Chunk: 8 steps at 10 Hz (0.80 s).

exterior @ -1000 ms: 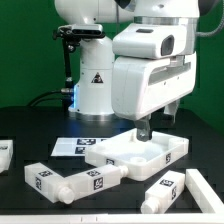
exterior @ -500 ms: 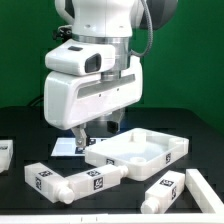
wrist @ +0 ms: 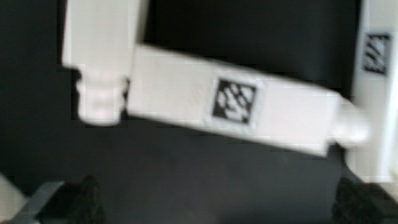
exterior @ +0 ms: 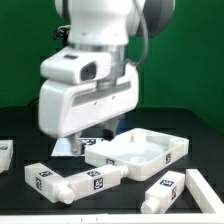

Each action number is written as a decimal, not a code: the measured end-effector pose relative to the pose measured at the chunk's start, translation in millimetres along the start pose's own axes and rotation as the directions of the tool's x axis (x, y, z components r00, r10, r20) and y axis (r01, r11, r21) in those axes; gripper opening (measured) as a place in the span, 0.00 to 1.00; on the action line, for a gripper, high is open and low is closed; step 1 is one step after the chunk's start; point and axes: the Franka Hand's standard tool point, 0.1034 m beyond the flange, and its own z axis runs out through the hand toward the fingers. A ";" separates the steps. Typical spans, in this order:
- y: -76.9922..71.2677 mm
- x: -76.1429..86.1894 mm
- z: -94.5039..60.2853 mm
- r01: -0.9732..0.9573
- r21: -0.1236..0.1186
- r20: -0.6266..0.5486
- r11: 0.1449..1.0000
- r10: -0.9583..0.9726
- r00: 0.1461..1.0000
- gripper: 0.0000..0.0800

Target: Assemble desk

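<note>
The white rimmed tabletop (exterior: 140, 150) lies on the black table at the exterior view's right. Two white legs with square tags lie end to end in front of it, one (exterior: 45, 180) beside the other (exterior: 97, 180). One more leg lies at the front right. My gripper (exterior: 92, 138) hangs above the table just left of the tabletop, over the two front legs. In the wrist view a tagged leg (wrist: 222, 98) lies slantwise with another leg (wrist: 98, 40) touching its end. My gripper (wrist: 228, 205) is open and empty, dark fingertips (wrist: 80, 200) wide apart.
The marker board (exterior: 68, 147) lies flat behind the gripper. Another white piece (exterior: 5, 155) lies at the exterior view's left edge. A white tagged piece (wrist: 374, 60) shows at the wrist view's edge. The robot base stands at the back.
The arm has swung from over the tabletop to the exterior view's left and now hangs over the two front legs. No part has moved.
</note>
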 end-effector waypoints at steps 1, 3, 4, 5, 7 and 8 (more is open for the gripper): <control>5.7 -23.5 16.2 0.012 -0.007 -0.004 1.000 -0.012 1.000 0.81; 11.0 -45.8 38.8 0.013 -0.006 -0.006 1.000 -0.013 1.000 0.81; 11.0 -45.8 38.8 0.013 -0.006 -0.006 1.000 -0.013 1.000 0.81; 11.0 -45.8 38.8 0.013 -0.006 -0.006 1.000 -0.013 1.000 0.81; 11.0 -45.8 38.8 0.013 -0.006 -0.006 1.000 -0.013 1.000 0.81; 11.0 -45.8 38.8 0.013 -0.006 -0.006 1.000 -0.013 1.000 0.81</control>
